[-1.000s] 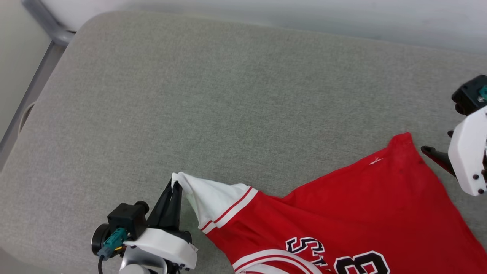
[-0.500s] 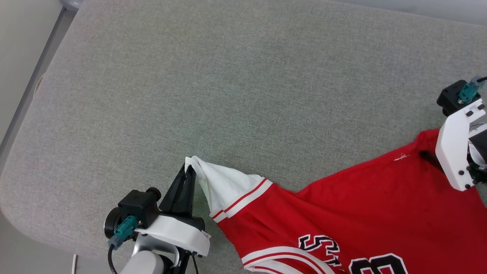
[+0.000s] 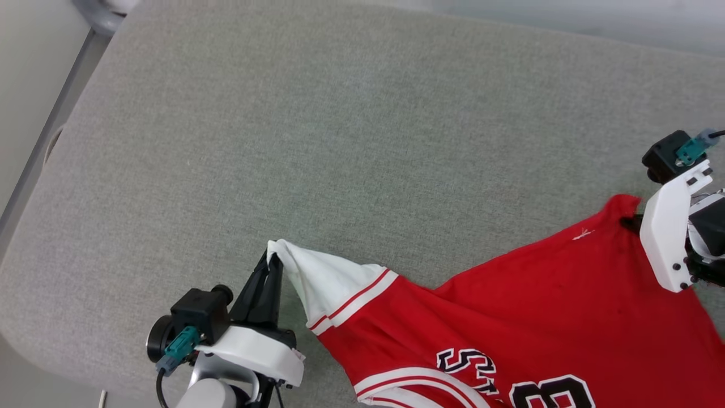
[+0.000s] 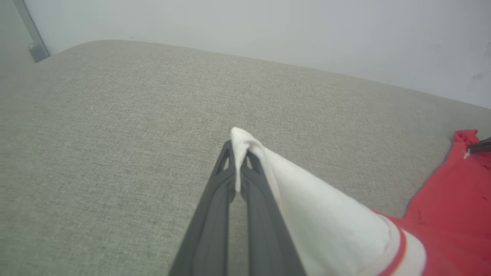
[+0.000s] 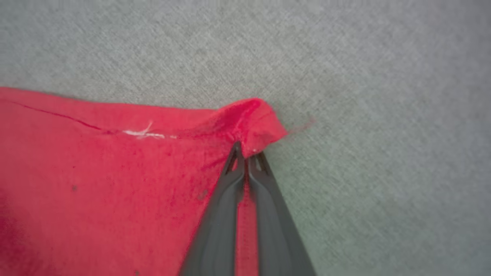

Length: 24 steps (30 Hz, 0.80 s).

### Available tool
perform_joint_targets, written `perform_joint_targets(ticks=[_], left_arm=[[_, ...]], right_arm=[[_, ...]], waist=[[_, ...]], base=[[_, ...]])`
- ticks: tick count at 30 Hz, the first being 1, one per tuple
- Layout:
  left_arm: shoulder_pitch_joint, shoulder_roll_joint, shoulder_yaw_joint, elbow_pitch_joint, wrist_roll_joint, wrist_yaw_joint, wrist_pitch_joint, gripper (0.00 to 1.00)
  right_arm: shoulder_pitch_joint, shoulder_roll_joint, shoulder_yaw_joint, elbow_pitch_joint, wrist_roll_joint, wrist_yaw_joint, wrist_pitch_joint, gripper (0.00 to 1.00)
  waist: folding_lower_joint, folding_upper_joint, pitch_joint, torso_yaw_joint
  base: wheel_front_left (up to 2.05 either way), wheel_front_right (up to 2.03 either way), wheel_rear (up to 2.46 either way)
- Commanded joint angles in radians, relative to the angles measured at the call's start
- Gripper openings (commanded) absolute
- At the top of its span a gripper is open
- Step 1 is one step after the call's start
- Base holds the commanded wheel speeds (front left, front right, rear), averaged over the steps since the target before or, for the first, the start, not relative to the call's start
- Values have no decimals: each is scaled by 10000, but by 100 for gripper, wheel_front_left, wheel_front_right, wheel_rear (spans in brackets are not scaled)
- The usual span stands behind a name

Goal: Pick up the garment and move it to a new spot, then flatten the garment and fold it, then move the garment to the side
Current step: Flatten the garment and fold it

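The garment point(image 3: 527, 317), a red jersey with a white sleeve, striped trim and black-and-white lettering, lies spread on the grey cushion at the lower right of the head view. My left gripper point(image 3: 273, 262) is shut on the tip of the white sleeve point(image 4: 291, 191), lifting it into a peak. At the far right my right gripper point(image 5: 247, 151) is shut on the red hem corner point(image 5: 257, 119), which bunches up around the fingertips. In the head view that gripper's fingers are hidden, all but the tips, behind its white wrist housing point(image 3: 671, 238).
The grey upholstered cushion point(image 3: 340, 141) stretches wide to the left and far side of the garment. Its rounded edge runs along the left, with a grey metal rail point(image 3: 51, 124) beside it. A pale wall point(image 4: 268, 27) stands behind.
My right gripper moved in from beside the red corner, came over it and shut on it. The left gripper kept its hold on the sleeve. The camera shifted slightly.
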Motion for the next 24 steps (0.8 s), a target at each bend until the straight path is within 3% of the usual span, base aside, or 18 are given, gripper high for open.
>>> perform_joint_targets(ticks=[1,15,24], left_arm=[[110,88,70,1,36,2,-74,0],[-273,1046,520,-1126,245,93,352,0],[-2169,1552,794,-2046,387,-105,905,0]], right_arm=[[-28,-11,-12,62,126,-17,-284,0],[724,356,-1038,-352,426,-17,-3268,0],[882,653,-2649,-1354,50,-17,-4311,0]], waist=[[0,0,-362,-191],[0,0,-2103,-1267],[0,0,-2448,-1745]], base=[[0,0,0],[0,0,0],[0,0,0]])
